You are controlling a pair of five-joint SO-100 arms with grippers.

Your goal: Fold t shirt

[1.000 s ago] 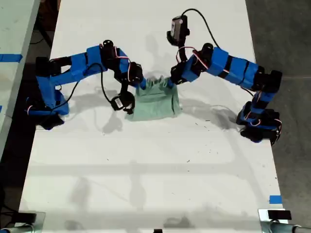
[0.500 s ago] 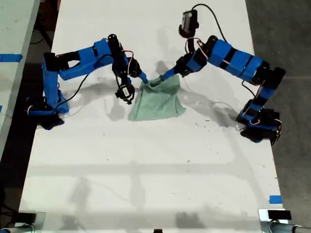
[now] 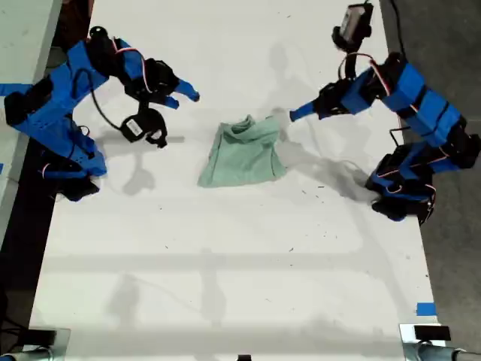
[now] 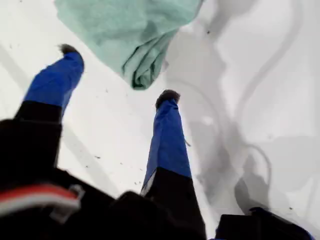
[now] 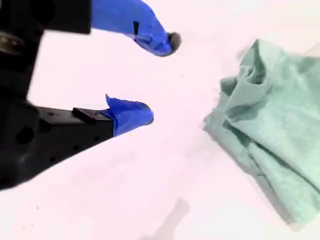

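Both let go: my first gripper (image 4: pixel 117 72) and my second gripper (image 5: pixel 160 77) back off, fingers spread and empty, leaving the t shirt (image 3: pixel 244 154) folded on the tabletop (image 3: pixel 225 263).

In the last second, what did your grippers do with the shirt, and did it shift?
Both let go. My first gripper and my second gripper had pinched the t shirt at its upper edge in the exterior view; now both are open, empty and pulled back, one to each side of that view. The released cloth settled slightly wider and lies in a loose fold on the white table, in about the same spot.
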